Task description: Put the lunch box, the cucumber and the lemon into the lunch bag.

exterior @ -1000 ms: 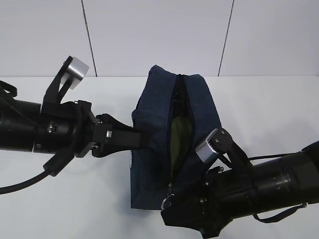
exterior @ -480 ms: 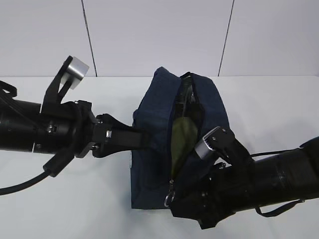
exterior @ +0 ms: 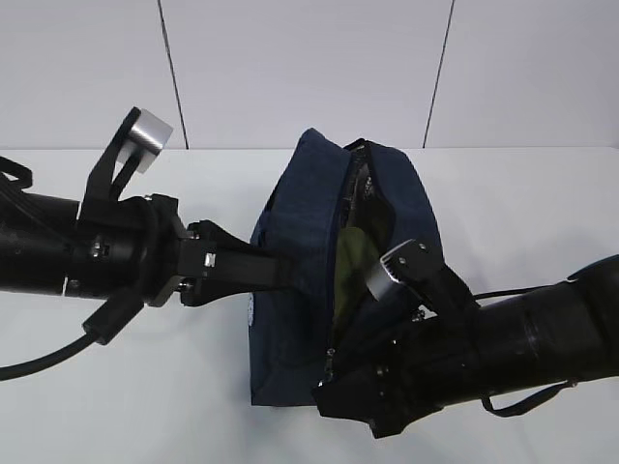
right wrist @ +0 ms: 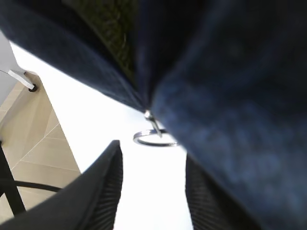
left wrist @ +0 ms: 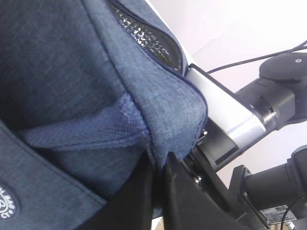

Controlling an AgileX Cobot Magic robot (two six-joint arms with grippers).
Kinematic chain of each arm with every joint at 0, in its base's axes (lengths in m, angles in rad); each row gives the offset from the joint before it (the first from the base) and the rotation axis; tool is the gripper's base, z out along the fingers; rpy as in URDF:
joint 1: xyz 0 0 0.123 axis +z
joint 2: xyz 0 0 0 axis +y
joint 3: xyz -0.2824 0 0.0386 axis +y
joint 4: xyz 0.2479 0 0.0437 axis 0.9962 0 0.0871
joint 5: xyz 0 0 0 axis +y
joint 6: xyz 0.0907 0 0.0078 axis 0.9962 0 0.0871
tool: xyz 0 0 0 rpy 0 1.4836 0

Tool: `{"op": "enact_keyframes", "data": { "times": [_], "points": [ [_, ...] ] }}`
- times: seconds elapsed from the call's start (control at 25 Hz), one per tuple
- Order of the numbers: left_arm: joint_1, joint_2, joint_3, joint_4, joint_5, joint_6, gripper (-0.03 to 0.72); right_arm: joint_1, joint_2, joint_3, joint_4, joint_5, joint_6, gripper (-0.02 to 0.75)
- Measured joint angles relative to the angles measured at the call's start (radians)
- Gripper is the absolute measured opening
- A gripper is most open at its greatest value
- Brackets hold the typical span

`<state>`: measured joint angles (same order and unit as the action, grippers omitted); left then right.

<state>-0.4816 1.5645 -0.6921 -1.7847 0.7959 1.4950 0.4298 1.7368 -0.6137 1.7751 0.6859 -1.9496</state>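
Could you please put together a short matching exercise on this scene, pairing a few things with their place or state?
Things:
1. left gripper
2. right gripper
3. lunch bag
4. metal ring pull

Places or states:
A. unzipped along the top, something green showing inside
B. jaws apart, nothing between them
C. shut on the bag's side fabric
D. dangling at the near end of the zipper, just ahead of open fingers

Pairs: 1-C, 2-B, 3-A, 4-D
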Motion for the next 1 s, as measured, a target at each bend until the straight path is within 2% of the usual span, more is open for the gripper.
{"op": "enact_keyframes", "data": {
  "times": [0.2, 0.44, 0.84, 1.0],
  "points": [
    [-0.005, 0.0, 0.0, 0.0, 0.004, 0.0, -0.004, 0.002, 0.002, -0.023, 0.0, 0.0, 0.067, 0.336],
    [-0.051, 0.0, 0.0, 0.0, -0.002, 0.0, -0.004, 0.002, 0.002, -0.023, 0.0, -0.07, 0.096, 0.337],
    [-0.053, 0.0, 0.0, -0.002, -0.007, 0.0, -0.004, 0.004, 0.002, -0.023, 0.0, -0.11, 0.108, 0.337],
    [-0.053, 0.0, 0.0, -0.002, -0.007, 0.0, -0.004, 0.004, 0.002, -0.023, 0.0, -0.11, 0.108, 0.279]
  ]
}}
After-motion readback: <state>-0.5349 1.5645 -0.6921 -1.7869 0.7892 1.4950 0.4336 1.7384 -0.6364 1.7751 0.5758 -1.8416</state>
